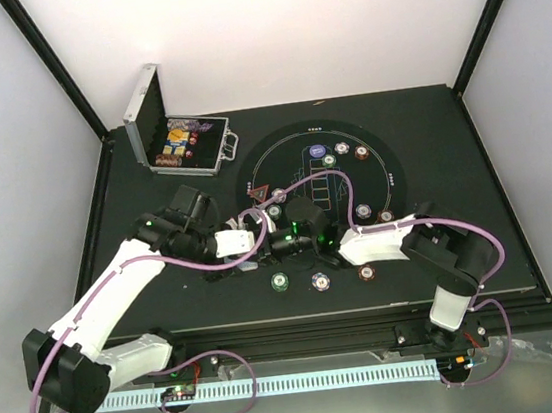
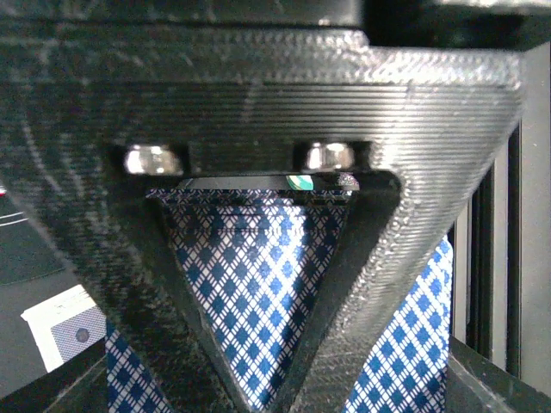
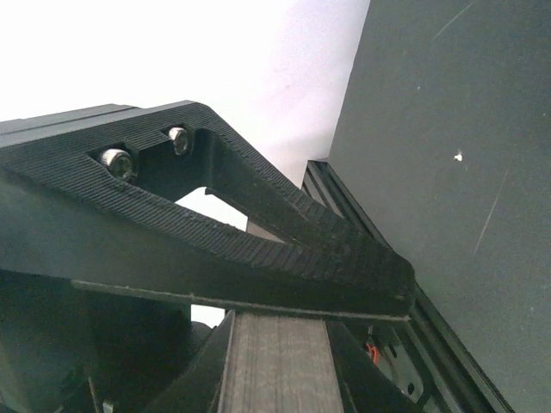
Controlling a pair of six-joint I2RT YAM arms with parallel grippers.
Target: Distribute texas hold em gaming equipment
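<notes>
**Two pincers meet at the oval's near-left rim, the left one clamped on a card**

Top view: on the matte black table (image 1: 462, 244), both arms reach to the near-left rim of the white-lined oval (image 1: 388, 178). The left gripper (image 1: 273, 243) and right gripper (image 1: 299, 232) are almost tip to tip there. Just outside the oval's near rim three round discs lie in a row: green chip (image 1: 279, 283), blue-white chip (image 1: 321, 282), dark red chip (image 1: 367, 273). A purple button (image 1: 317, 150) sits inside the far rim and a red triangular marker (image 1: 262, 192) inside the left. Past the far-left rim stands an open silver case (image 1: 143, 107) with a ribbed lid.

Left wrist: a layered black finger (image 2: 413, 172) with a triangular cut-out is closed tight on a playing card (image 2: 258, 284) backed in a blue-white diamond lattice. A second card (image 2: 69, 331), white-bordered, lies flat on the table.

Right wrist: a ridged black finger (image 3: 258, 241) lies against a finely lined grey slab, with a thin pale edge between them. Whether these jaws grip anything I cannot tell.
</notes>
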